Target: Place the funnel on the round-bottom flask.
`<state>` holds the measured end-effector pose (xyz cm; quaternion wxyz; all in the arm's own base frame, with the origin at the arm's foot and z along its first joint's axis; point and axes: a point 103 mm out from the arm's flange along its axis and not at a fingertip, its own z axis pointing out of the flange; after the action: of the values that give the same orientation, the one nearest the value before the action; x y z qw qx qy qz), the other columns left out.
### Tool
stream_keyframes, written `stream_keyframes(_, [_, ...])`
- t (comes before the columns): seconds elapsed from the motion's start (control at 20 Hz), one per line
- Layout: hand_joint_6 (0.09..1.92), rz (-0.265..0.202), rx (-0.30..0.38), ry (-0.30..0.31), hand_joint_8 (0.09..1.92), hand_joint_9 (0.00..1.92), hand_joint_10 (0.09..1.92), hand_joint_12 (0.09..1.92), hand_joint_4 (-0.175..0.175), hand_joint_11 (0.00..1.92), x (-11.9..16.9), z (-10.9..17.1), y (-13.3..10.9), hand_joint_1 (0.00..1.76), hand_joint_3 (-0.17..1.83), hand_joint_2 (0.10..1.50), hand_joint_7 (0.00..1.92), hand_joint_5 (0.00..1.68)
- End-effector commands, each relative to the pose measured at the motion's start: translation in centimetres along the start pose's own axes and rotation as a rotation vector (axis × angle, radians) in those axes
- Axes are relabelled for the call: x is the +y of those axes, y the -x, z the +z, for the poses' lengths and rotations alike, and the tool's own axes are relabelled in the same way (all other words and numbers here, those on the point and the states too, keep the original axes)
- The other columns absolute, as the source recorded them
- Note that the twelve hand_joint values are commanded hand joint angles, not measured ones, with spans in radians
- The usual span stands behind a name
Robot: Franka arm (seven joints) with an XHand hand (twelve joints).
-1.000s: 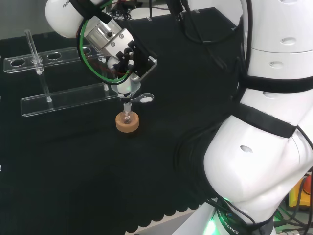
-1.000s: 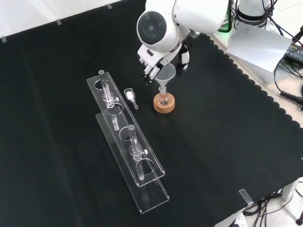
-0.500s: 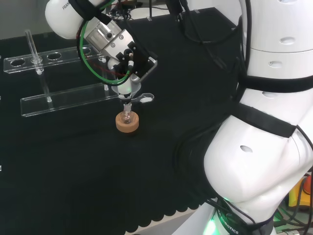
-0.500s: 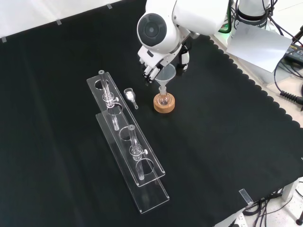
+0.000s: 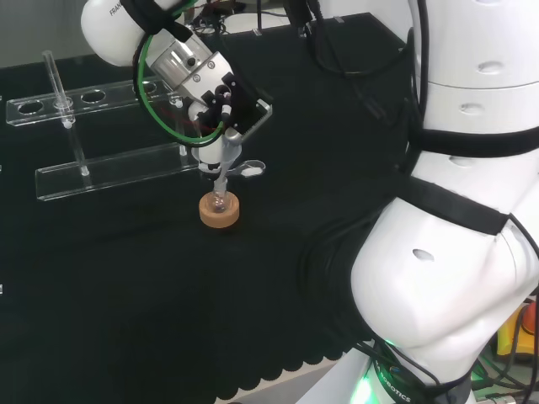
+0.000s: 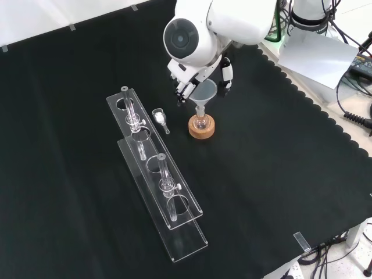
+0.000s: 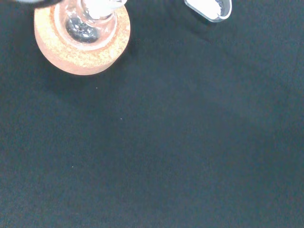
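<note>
Funnel w/ stem down in the neck of the flask, cone tilted a bit. Flask sits in a cork ring, mid-cloth in front view. Hand is right over it, fingers wide open at the funnel's cone, i.e. no longer holding it. Wrist view: flask in its cork ring, seen from above. Small glass scoop w/ white powder lies just left of the ring in front view, apart from it. Further left, one clear two-level rack w/ tubes, on black cloth.
</note>
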<state>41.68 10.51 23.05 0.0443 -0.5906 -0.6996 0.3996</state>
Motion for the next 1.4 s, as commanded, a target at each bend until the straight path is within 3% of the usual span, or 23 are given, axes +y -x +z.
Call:
stream_keyframes(0.05, [0.09, 0.008, -0.008, 0.025, 0.69, 0.76, 0.5, 1.29, -0.037, 0.64, -0.8, -0.4, 0.1, 0.53, 0.47, 0.66, 0.35, 0.33])
stream_keyframes(0.4, [0.09, 0.003, -0.002, 0.043, 0.7, 0.73, 0.52, 1.3, -0.036, 0.64, -1.7, -0.7, -0.1, 0.48, 0.39, 0.66, 0.3, 0.3])
stream_keyframes(0.6, [0.09, 0.0, -0.001, 0.083, 0.7, 0.72, 0.53, 1.3, -0.037, 0.63, -2.5, -1.3, -0.2, 0.47, 0.39, 0.66, 0.29, 0.29])
stream_keyframes(0.9, [0.09, -0.008, 0.069, 0.171, 0.71, 0.71, 0.54, 1.3, -0.037, 0.63, -4.0, -1.5, 1.9, 0.48, 0.36, 0.68, 0.29, 0.3])
stream_keyframes(1.4, [0.09, 0.021, 0.155, 0.21, 0.71, 0.71, 0.55, 1.3, -0.037, 0.63, -4.4, 0.1, 5.9, 0.62, 0.38, 0.74, 0.34, 0.36])
